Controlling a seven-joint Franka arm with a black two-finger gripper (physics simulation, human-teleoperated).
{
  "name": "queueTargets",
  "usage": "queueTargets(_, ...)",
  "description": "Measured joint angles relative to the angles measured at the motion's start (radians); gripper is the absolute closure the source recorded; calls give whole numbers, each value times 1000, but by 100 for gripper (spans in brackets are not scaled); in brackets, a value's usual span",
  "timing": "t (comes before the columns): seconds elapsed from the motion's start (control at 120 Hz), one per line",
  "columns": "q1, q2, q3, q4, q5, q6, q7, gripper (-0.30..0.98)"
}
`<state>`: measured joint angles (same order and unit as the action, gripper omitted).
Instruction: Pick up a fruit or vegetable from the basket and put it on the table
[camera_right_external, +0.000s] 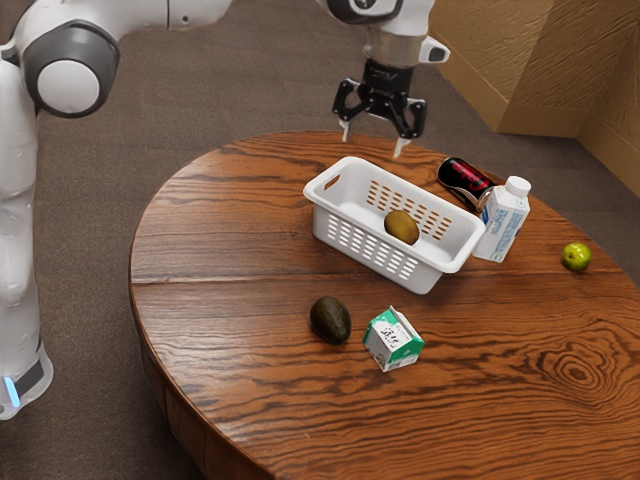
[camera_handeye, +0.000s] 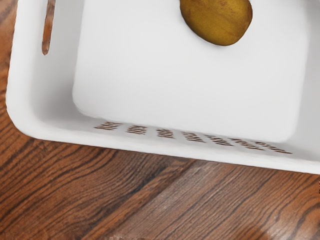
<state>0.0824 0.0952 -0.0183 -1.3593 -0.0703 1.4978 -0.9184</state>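
Observation:
My gripper (camera_right_external: 373, 143) hangs in the air above the far side of the white basket (camera_right_external: 372, 262), its two fingers spread wide with nothing between them. A brownish-yellow fruit or vegetable (camera_right_external: 402, 227) lies on the basket's floor, lower than the gripper and off to the exterior view's right of it. The wrist view looks down into the basket (camera_handeye: 170, 95), with the same brownish-yellow item (camera_handeye: 217, 20) resting inside. Bare wooden table (camera_handeye: 150, 200) borders the basket's wall there.
A dark avocado (camera_right_external: 330, 320) and a green-and-white carton (camera_right_external: 393, 340) stand on the table (camera_right_external: 230, 250) on the basket's near side. Beyond its right end in the exterior view are a white bottle (camera_right_external: 503, 220), a dark red-labelled bottle (camera_right_external: 465, 180) and a green apple (camera_right_external: 576, 257).

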Motion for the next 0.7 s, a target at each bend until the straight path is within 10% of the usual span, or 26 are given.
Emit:
queueTargets(0.308,-48,-16,-28,1,-9,-17,-486,0)
queueTargets(0.7,11,122,-25,28,-105,-4,-438,0)
